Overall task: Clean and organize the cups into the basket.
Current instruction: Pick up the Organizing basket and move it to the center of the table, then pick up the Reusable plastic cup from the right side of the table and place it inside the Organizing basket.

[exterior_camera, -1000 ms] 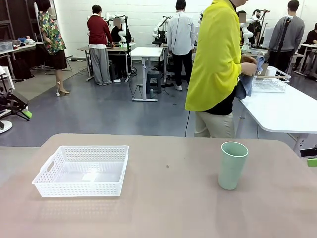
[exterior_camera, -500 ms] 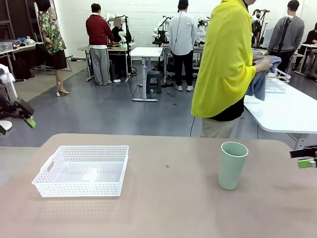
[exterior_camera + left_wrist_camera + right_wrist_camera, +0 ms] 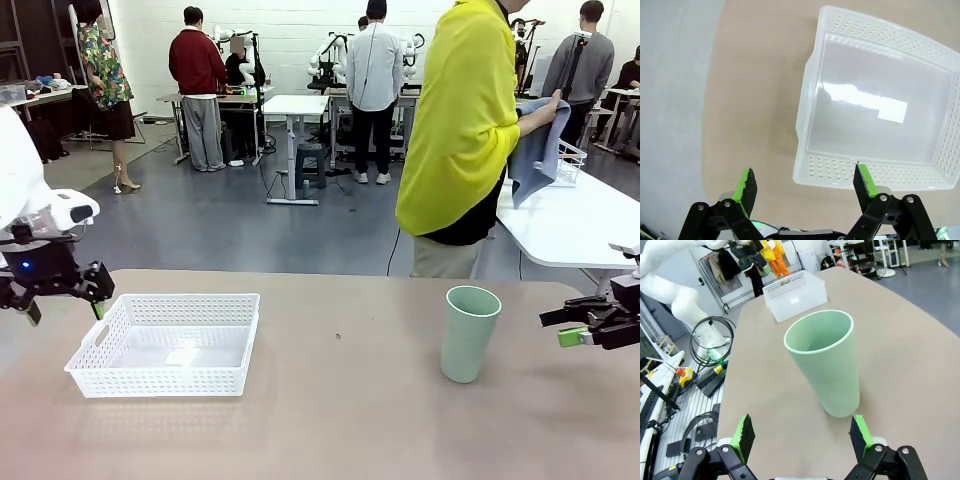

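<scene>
Basket [image 3: 160,382] was my reference: a shallow rectangular white plastic basket with lattice sides, and it sat on the beige table [image 3: 340,430] with nothing inside it. I saw the left gripper [image 3: 66,308] near the left short end of this basket. In the left wrist view this gripper [image 3: 804,169] looked down on the basket [image 3: 880,172] and its two green-padded fingers [image 3: 747,182] were spread wide, holding nothing.

The tall pale mint green plastic cup [image 3: 468,335] stood upright on the table, well apart from the basket, to its right. The right gripper [image 3: 562,328] was further right again, on the side of the cup away from the basket. In the right wrist view its fingers [image 3: 857,432] were also spread wide with the cup [image 3: 827,365] ahead of them, not touched, and the basket [image 3: 795,290] far behind the cup.

Beyond the table, right of the basket, a person in a yellow top [image 3: 460,120] held a grey-blue cloth [image 3: 540,150].
</scene>
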{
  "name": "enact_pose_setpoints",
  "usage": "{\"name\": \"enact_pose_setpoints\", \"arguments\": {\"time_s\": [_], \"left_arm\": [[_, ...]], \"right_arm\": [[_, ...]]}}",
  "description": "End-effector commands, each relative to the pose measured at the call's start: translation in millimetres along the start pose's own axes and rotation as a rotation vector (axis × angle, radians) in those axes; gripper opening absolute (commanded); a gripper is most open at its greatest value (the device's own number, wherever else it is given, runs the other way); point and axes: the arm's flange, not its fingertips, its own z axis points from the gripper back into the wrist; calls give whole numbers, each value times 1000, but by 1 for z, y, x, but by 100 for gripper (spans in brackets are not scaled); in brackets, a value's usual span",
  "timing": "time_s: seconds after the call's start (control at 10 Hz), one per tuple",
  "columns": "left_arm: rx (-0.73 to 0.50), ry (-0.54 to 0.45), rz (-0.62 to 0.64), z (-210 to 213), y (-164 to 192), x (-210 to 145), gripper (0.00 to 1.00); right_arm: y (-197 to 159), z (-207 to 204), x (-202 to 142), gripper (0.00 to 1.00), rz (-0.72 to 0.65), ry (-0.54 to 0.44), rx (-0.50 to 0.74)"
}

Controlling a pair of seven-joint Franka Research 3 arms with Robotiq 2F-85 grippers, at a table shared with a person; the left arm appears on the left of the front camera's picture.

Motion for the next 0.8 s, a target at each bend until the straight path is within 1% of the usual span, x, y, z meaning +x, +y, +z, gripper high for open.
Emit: {"name": "enact_pose_setpoints", "arguments": {"time_s": [0.0,0.1,0.2,0.3,0.4,0.7], "left_arm": [[-14,-1,25,-22,-6,8,100],[-51,18,2,-33,-5,14,100],[-79,22,0,-45,-3,23,100],[-98,8,5,-46,2,27,100],[-23,25,7,-34,-4,11,100],[-23,25,7,-34,-4,11,100]], "right_arm": [[-13,-11,1,100,28,-51,33],[-17,-18,1,100,24,-57,42],[-22,-26,0,100,16,-43,42],[-24,-29,0,100,8,-28,17],[-12,-16,0,100,0,-26,39],[-12,-16,0,100,0,-26,39]]}}
